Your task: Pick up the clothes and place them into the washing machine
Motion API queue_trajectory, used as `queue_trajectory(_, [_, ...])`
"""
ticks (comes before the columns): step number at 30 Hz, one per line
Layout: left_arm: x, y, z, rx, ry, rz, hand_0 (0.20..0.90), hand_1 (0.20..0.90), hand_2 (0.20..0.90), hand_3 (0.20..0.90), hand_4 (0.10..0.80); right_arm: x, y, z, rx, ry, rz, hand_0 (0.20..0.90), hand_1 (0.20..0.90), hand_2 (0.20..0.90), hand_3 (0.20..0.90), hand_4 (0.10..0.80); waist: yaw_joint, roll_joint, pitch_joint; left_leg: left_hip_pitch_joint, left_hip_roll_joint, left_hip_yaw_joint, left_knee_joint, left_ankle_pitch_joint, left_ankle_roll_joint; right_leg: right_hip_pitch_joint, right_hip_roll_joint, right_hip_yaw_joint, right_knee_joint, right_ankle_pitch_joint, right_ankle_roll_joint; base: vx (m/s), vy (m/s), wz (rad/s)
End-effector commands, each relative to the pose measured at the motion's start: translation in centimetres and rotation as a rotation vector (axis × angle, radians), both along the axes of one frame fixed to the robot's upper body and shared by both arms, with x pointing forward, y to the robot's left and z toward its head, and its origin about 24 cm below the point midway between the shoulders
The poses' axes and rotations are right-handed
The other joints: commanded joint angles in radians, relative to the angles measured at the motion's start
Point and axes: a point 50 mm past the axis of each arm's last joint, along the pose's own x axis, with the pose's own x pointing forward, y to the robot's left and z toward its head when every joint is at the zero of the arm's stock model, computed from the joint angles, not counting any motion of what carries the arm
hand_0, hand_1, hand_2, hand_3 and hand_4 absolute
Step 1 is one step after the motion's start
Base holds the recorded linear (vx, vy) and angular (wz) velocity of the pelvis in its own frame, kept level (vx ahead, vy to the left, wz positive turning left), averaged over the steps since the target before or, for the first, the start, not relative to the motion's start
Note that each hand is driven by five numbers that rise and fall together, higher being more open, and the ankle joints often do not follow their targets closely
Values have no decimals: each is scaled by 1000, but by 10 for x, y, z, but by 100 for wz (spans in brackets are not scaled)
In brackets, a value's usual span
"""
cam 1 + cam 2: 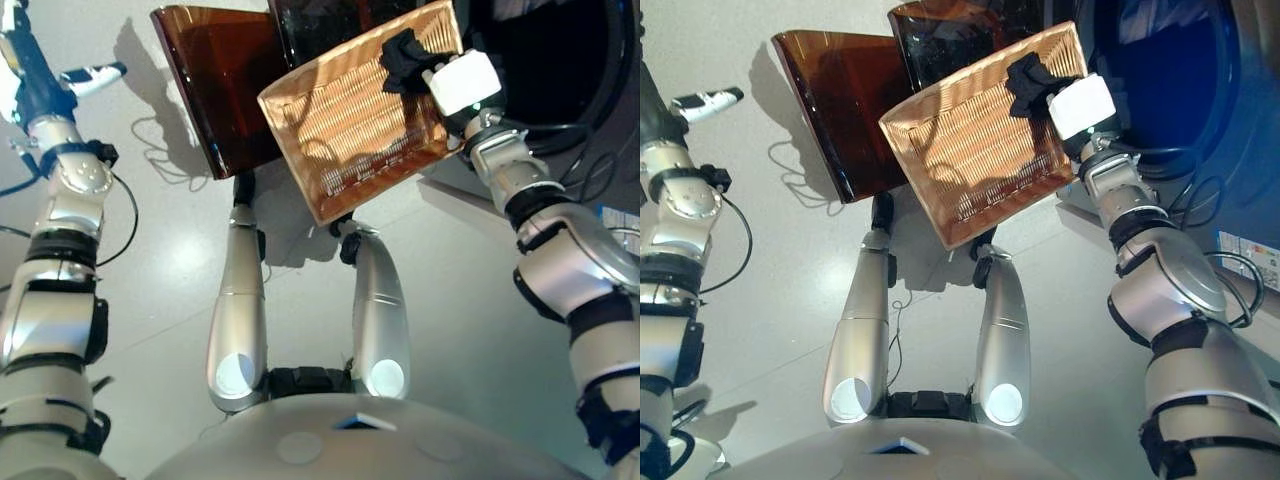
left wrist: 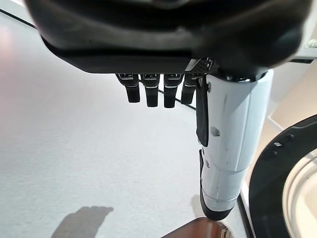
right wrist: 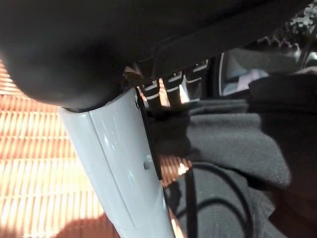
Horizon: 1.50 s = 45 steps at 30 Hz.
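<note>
Your right hand (image 1: 457,92) is open in the amber basket's (image 1: 350,130) end beside the washing machine (image 1: 1170,90), seemingly with dark cloth (image 3: 233,144). Left hand (image 2: 153,89) off left, fingers straight, holding nothing.

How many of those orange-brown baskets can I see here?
1: a ribbed orange plastic basket by the washing machine, with glossy dark amber furniture behind it.

A humanoid robot's silver-grey arms, ringed with black joint bands, end in a dark left hand (image 2: 163,89) and dark right hand (image 1: 405,62), each with a glossy white thumb cover
</note>
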Motion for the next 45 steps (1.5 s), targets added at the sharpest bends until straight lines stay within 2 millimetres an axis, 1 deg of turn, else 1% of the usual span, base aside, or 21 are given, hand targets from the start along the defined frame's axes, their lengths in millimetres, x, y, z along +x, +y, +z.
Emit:
queue_trajectory(1, [-6,15,20,-8,-104,43,900,900,900,900,800,-3,-43,51,-112,-172,-112,900,900,900,900,800,-35,57,-76,-44,-29,3,9,25,-26,21,59,-38,-84,48,-4,-30,-34,5])
queue_trajectory(3, [-6,16,19,-16,-102,45,900,900,900,900,800,-4,-47,57,-131,-194,-132,900,900,900,900,800,-37,63,-75,-56,-28,2,1,35,-30,11,60,-39,-82,49,-4,-20,-29,5])
queue_trajectory(4, [-6,17,20,-17,-100,50,900,900,900,900,800,-4,-51,64,-151,-220,-150,900,900,900,900,800,-36,66,-74,-58,-27,2,-4,39,-31,7,59,-39,-80,50,-4,-13,-48,3])
queue_trajectory(5, [-6,19,18,-21,-93,57,900,900,900,900,800,-6,-58,67,-193,-224,-182,900,900,900,900,800,-34,69,-72,-64,-28,1,-8,43,-32,0,59,-39,-77,51,-5,-9,-31,1])
queue_trajectory(6, [-6,19,18,-22,-93,58,900,900,900,900,800,-6,-58,68,-194,-225,-182,900,900,900,900,800,-34,69,-72,-65,-28,0,-8,43,-32,0,59,-39,-77,51,-5,-16,-43,1])
queue_trajectory(7, [-6,19,18,-24,-91,58,900,900,900,900,800,-6,-60,77,-235,-254,-197,900,900,900,900,800,-31,72,-66,-72,-29,-1,-11,51,-34,-9,56,-39,-75,55,-4,0,0,0])
queue_trajectory(10, [-6,19,15,-31,-79,58,900,900,900,900,800,-7,-62,75,-260,-242,-213,900,900,900,900,800,-32,74,-66,-73,-28,-3,-15,55,-35,-10,55,-37,-72,53,-4,-4,-12,0])
queue_trajectory(13, [-4,17,17,-28,-82,49,900,900,900,900,800,-7,-62,82,-299,-267,-210,900,900,900,900,800,-33,81,-67,-68,-27,-2,-27,60,-40,-7,54,-37,-73,52,-3,-5,-9,6])
queue_trajectory(14, [-3,17,21,-19,-92,49,900,900,900,900,800,-7,-62,85,-313,-277,-214,900,900,900,900,800,-34,83,-68,-67,-27,-3,-30,63,-42,-8,54,-37,-75,54,-4,-6,4,7])
queue_trajectory(17, [-3,18,25,-12,-96,52,900,900,900,900,800,-7,-62,84,-323,-277,-208,900,900,900,900,800,-37,83,-71,-69,-24,-2,-35,65,-44,-8,55,-35,-81,55,-4,-16,-8,7])
queue_trajectory(19, [-1,17,26,-7,-91,53,900,900,900,900,800,-7,-61,88,-348,-293,-196,900,900,900,900,800,-40,84,-73,-78,-23,-4,-40,73,-47,-15,55,-35,-85,59,-3,0,0,0])
queue_trajectory(25, [-1,17,24,-12,-94,53,900,900,900,900,800,-7,-61,86,-404,-275,-171,900,900,900,900,800,-45,87,-77,-86,-17,-8,-58,84,-52,-23,57,-39,-89,62,-1,-2,-2,0])
queue_trajectory(26, [-3,18,22,-11,-98,57,900,900,900,900,800,-8,-62,85,-414,-276,-165,656,656,656,656,625,-44,87,-79,-88,-16,-9,-59,85,-53,-24,59,-39,-88,60,-2,0,0,0])
queue_trajectory(27, [-3,18,22,-11,-97,58,900,900,900,900,800,-8,-62,85,-414,-276,-165,529,529,529,529,535,-44,87,-80,-88,-16,-9,-59,85,-53,-24,59,-39,-87,60,-2,0,0,0])
queue_trajectory(28, [-4,19,21,-15,-101,59,900,900,900,900,800,-9,-64,84,-410,-277,-171,200,200,200,200,300,-43,86,-82,-92,-16,-12,-57,85,-54,-26,59,-41,-84,60,-1,0,0,0])
queue_trajectory(31, [-5,19,19,-15,-103,59,900,900,900,900,800,-10,-66,82,-417,-266,-173,200,200,200,200,300,-41,86,-84,-95,-16,-14,-58,86,-55,-30,57,-43,-81,58,-1,0,0,0])
queue_trajectory(35, [-7,19,17,-12,-105,61,900,900,900,900,800,-12,-71,83,-418,-270,-193,200,200,200,200,300,-36,83,-82,-99,-18,-20,-57,88,-55,-30,56,-46,-79,56,0,0,0,0])
queue_trajectory(37, [-12,23,16,-16,-120,77,900,900,900,900,800,-16,-76,79,-424,-261,-175,200,200,200,200,300,-40,78,-80,-101,-18,-19,-56,89,-54,-31,55,-46,-77,55,0,0,0,0])
queue_trajectory(40, [-12,25,20,0,-126,85,900,900,900,900,800,-16,-75,87,-424,-287,-158,200,200,200,200,300,-43,76,-79,-103,-20,-20,-55,88,-53,-32,53,-46,-78,54,2,0,0,0])
queue_trajectory(44, [-12,24,13,-3,-106,86,900,900,900,900,800,-18,-80,84,-423,-285,-180,200,200,200,200,300,-44,77,-82,-99,-21,-18,-53,85,-49,-25,50,-44,-81,56,2,11,19,2])
queue_trajectory(45, [-12,22,8,-5,-91,80,900,900,900,900,800,-19,-82,81,-430,-280,-190,200,200,200,200,300,-43,75,-86,-89,-20,-16,-58,84,-46,-15,50,-43,-87,56,3,0,0,0])
